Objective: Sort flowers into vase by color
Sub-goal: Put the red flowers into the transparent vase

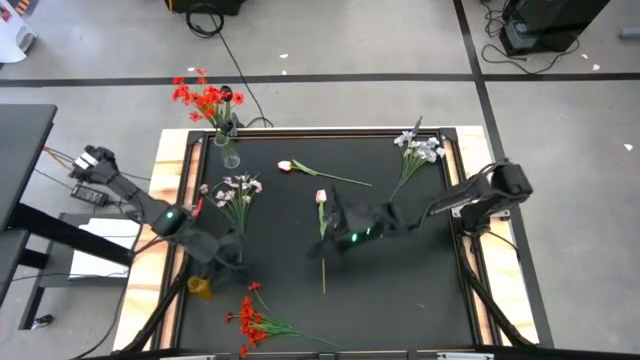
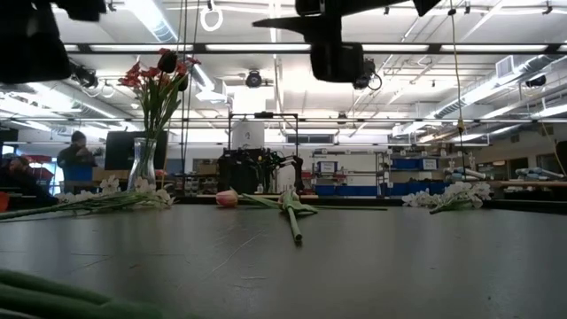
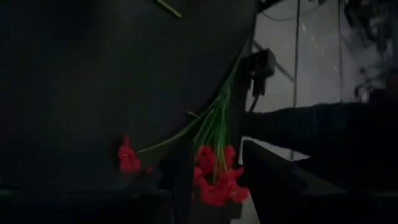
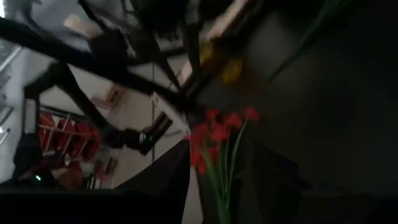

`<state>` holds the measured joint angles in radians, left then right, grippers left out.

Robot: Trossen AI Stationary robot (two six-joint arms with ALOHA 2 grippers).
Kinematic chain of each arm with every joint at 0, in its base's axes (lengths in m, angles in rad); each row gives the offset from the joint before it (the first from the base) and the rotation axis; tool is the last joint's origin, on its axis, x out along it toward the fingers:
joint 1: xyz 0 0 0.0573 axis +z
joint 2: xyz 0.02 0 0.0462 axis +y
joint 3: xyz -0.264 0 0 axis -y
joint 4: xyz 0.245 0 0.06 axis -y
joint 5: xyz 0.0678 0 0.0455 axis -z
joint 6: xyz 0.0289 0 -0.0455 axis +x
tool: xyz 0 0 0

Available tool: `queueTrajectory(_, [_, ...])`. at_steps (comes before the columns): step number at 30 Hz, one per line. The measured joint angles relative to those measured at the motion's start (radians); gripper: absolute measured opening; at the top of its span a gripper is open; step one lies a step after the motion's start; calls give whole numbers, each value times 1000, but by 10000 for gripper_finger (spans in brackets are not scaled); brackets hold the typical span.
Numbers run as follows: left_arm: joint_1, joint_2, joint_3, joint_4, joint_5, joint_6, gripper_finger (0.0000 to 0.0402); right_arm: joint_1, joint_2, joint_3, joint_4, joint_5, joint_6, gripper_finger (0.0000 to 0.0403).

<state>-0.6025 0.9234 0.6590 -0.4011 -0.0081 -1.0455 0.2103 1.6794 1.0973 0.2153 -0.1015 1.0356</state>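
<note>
The right gripper hovers mid-table with its fingers partly open and empty, just beside a pink tulip whose stem runs beneath it. The left gripper sits partly parted, holding nothing, above the red spray lying at the near edge. Red flowers stand in a glass vase at the far left, with white sprays nearby.

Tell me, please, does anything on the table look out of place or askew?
Yes. The red spray at the near edge lies with its blooms partly past the mat. Two white sprays and two tulips lie loose on the mat, while red flowers and a dark tulip stand in the vase.
</note>
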Motion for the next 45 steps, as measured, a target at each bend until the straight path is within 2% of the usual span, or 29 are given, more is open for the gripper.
queueTrajectory(6, [-113, 41, 0, 76, -32, 197, 141, 139, 122, 24, 55, 119, 70, 166])
queueTrajectory(11, [-159, 99, 0, 144, -32, 360, 141, 206, 230, 138, 12, 126, 41, 166])
queueTrajectory(19, [-165, 145, 0, 165, -33, 412, 141, 251, 419, 490, -353, 132, -231, 166])
queueTrajectory(24, [-165, 170, 0, 166, -51, 408, 141, 274, 562, 723, -414, 158, -493, 167])
queueTrajectory(27, [-165, 185, 0, 165, -55, 405, 141, 281, 642, 837, -466, 239, -558, 171])
queueTrajectory(30, [-165, 191, 0, 161, -55, 402, 141, 278, 709, 931, -517, 253, -583, 178])
queueTrajectory(36, [-169, 191, 0, 166, -54, 402, 141, 281, 812, 1046, -522, 172, -625, 223])
queueTrajectory(45, [-170, 191, 0, 151, -52, 441, 141, 300, 842, 1074, -656, 234, -612, 337])
